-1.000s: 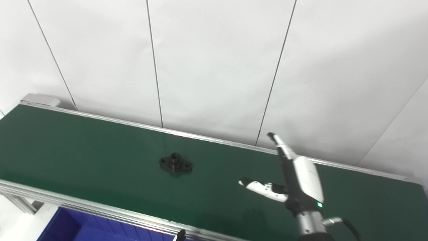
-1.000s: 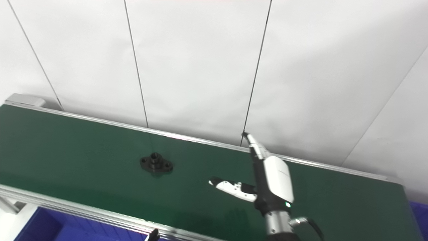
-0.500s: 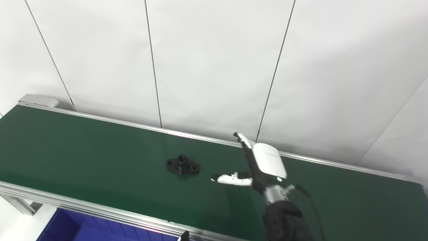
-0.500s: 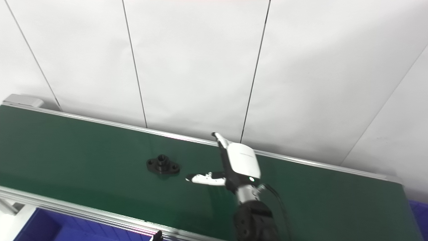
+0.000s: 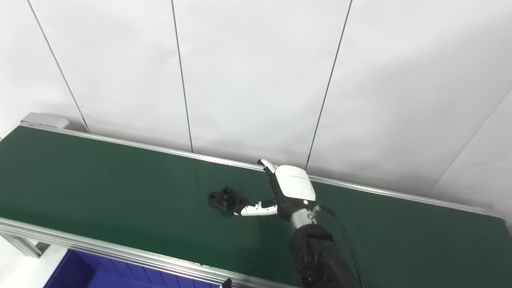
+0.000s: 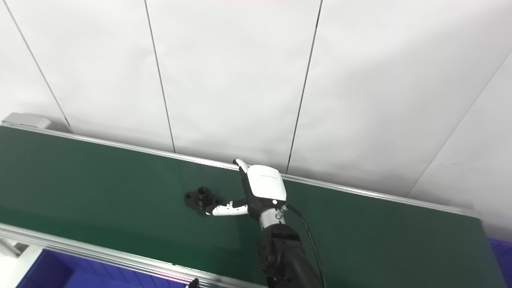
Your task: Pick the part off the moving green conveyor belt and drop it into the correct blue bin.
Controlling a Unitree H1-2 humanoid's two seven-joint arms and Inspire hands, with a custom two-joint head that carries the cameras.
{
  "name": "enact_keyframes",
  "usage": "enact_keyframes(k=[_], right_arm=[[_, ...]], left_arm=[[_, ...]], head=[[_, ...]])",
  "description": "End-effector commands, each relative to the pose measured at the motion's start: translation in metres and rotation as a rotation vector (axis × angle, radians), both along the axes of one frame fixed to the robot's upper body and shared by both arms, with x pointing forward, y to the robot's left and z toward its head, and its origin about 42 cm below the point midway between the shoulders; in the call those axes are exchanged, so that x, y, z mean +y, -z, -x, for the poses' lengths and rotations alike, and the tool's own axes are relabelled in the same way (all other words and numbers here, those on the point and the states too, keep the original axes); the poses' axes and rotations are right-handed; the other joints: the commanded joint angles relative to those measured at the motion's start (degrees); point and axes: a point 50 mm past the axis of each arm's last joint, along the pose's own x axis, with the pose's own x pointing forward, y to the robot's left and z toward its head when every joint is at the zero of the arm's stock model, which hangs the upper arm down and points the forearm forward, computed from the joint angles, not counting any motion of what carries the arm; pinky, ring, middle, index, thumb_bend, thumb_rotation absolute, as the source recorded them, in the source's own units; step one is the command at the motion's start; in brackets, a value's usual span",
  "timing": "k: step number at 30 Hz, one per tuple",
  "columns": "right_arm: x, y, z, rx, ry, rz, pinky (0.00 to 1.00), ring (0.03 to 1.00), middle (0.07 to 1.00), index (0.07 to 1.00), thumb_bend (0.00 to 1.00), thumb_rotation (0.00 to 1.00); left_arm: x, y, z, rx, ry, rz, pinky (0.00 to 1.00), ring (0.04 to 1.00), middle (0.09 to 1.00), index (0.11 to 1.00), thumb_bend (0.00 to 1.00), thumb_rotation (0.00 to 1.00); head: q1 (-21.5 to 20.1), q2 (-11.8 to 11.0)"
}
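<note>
A small black flanged part (image 5: pixel 224 197) with a raised centre hub lies flat on the green conveyor belt (image 5: pixel 100 188), about mid-width. My right hand (image 5: pixel 280 192) hovers over the belt just right of it, fingers spread and open. Its white thumb (image 5: pixel 256 209) points left and its tip reaches the part's right end; I cannot tell if it touches. The other fingers (image 5: pixel 269 168) stretch toward the belt's far rail. The left hand is out of view but for a dark fingertip at the bottom edge. In the right eye view the part (image 6: pixel 200 197) and the right hand (image 6: pixel 256 188) stand the same way.
A blue bin (image 5: pixel 92 270) sits below the belt's near aluminium rail (image 5: pixel 120 252) at bottom left. Another bit of blue shows at the far right edge (image 6: pixel 500 248). A white panelled wall (image 5: pixel 256 72) rises right behind the far rail.
The right hand has swept left across the belt, from well right of the part to right beside it, staying open. The part has ridden the belt a little to the right.
</note>
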Motion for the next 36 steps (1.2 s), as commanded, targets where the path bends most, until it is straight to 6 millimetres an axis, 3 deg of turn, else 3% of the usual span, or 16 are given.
enact_keyframes(k=[1,8,14,15,17,21,23,27,28,30,36], right_arm=[[0.023,-0.025,-0.008,-0.077,-0.015,-0.041,0.67,0.748,0.831,0.888,0.98,0.66],[0.031,-0.012,-0.015,-0.05,-0.023,-0.003,0.64,0.732,0.823,0.895,0.98,0.69],[0.036,0.002,-0.015,-0.05,0.01,0.029,0.61,0.703,0.771,0.856,0.98,0.64],[0.038,0.005,-0.014,-0.058,0.035,0.047,0.47,0.545,0.642,0.817,0.98,0.61],[0.043,0.011,-0.01,-0.08,0.081,0.086,0.38,0.437,0.55,0.774,0.95,0.57],[0.045,0.033,-0.002,-0.121,0.091,0.154,0.29,0.348,0.477,0.661,0.85,0.55],[0.043,0.039,-0.002,-0.131,0.087,0.171,0.27,0.33,0.475,0.651,0.81,0.54],[0.034,0.055,-0.003,-0.129,0.066,0.157,0.21,0.273,0.455,0.663,0.73,0.38],[0.031,0.058,-0.002,-0.129,0.062,0.151,0.17,0.231,0.386,0.562,0.6,0.25],[0.028,0.063,0.0,-0.13,0.057,0.132,0.14,0.202,0.336,0.51,0.54,0.17],[0.027,0.075,0.009,-0.157,0.044,0.123,0.09,0.147,0.247,0.49,0.51,0.14]], left_arm=[[-0.01,-0.013,0.002,-0.053,-0.019,0.036,0.88,0.969,1.0,1.0,0.72,0.96],[-0.021,-0.02,0.007,-0.048,-0.03,0.055,0.89,0.974,1.0,1.0,0.71,0.94],[-0.028,-0.025,0.01,-0.047,-0.037,0.052,0.89,0.963,1.0,1.0,0.71,0.94],[-0.029,-0.026,0.011,-0.048,-0.035,0.049,0.88,0.954,0.998,1.0,0.7,0.95],[-0.031,-0.028,0.012,-0.049,-0.033,0.047,0.87,0.945,0.992,1.0,0.69,0.95],[-0.034,-0.031,0.015,-0.047,-0.042,0.054,0.86,0.928,0.981,1.0,0.69,0.95],[-0.035,-0.032,0.016,-0.045,-0.042,0.057,0.85,0.922,0.979,1.0,0.69,0.94],[-0.037,-0.032,0.019,-0.043,-0.04,0.058,0.84,0.916,0.979,1.0,0.68,0.94],[-0.037,-0.033,0.019,-0.043,-0.04,0.057,0.85,0.918,0.976,1.0,0.69,0.94],[-0.037,-0.034,0.019,-0.044,-0.039,0.063,0.85,0.918,0.974,1.0,0.69,0.94],[-0.037,-0.037,0.019,-0.034,-0.04,0.066,0.82,0.908,0.974,1.0,0.7,0.93]], head=[[0.34,0.16],[2.3,0.79],[4.02,1.33],[4.24,1.38],[4.87,1.59],[5.87,1.68],[6.29,1.76],[6.68,2.17],[6.68,2.17],[6.78,2.5],[6.47,3.02]])
